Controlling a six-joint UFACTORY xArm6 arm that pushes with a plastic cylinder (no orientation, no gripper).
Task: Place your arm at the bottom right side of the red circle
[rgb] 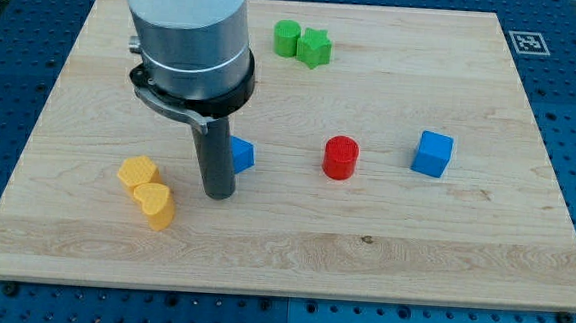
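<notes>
Tip [218, 192] rests on the counter [383, 247], gripper absent, well left of the red circle [340, 157], beside a blue block [241, 155]

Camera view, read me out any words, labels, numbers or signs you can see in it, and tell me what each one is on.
No readable words, letters or numbers anywhere.
A black and white square marker sits on the blue surface just off the wooden board at the view's top right corner: a coded pattern, not text.
The blocks, including the red circle, and my tip carry no markings.
</notes>
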